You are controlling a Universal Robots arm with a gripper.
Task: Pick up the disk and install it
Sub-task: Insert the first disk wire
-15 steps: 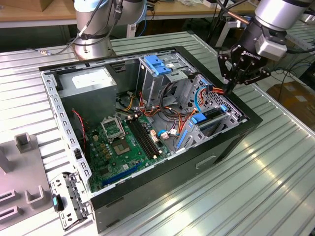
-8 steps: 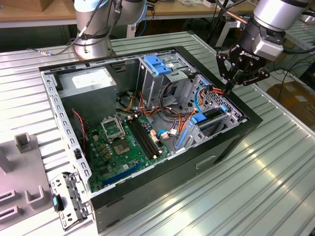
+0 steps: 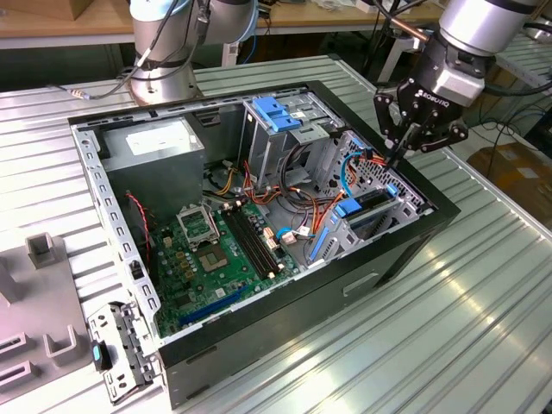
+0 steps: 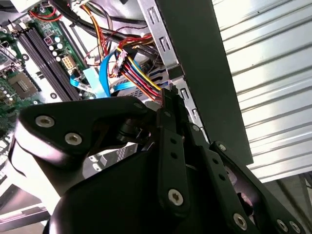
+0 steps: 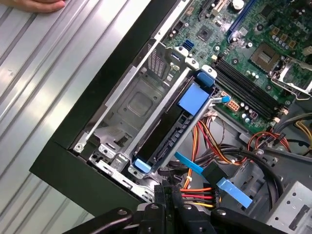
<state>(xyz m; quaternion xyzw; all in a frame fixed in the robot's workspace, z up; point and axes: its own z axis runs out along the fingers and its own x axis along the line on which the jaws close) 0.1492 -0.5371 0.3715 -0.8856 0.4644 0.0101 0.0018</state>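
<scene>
The disk [image 5: 168, 134] stands on edge in the lower drive bay of the open computer case [image 3: 405, 250], its blue carrier rail and handle [image 5: 195, 97] showing along its edge. In the exterior view the disk [image 3: 366, 203] sits at the case's corner toward that view's right. My gripper [image 3: 398, 159] hangs just above that bay with its black fingers [image 5: 168, 197] nearly closed on a power cable connector. The fingertips [image 4: 170, 105] grip the bundle of coloured power cables [image 4: 139, 73] beside the bay.
A motherboard [image 3: 216, 246], power supply [image 3: 159, 142] and tall grey drive cage with a blue bracket [image 3: 274, 112] fill the case. Loose cables [image 5: 229, 151] run beside the bay. Grey fixtures [image 3: 43, 293] lie at the exterior view's left. A hand [image 5: 34, 4] rests on the ribbed table.
</scene>
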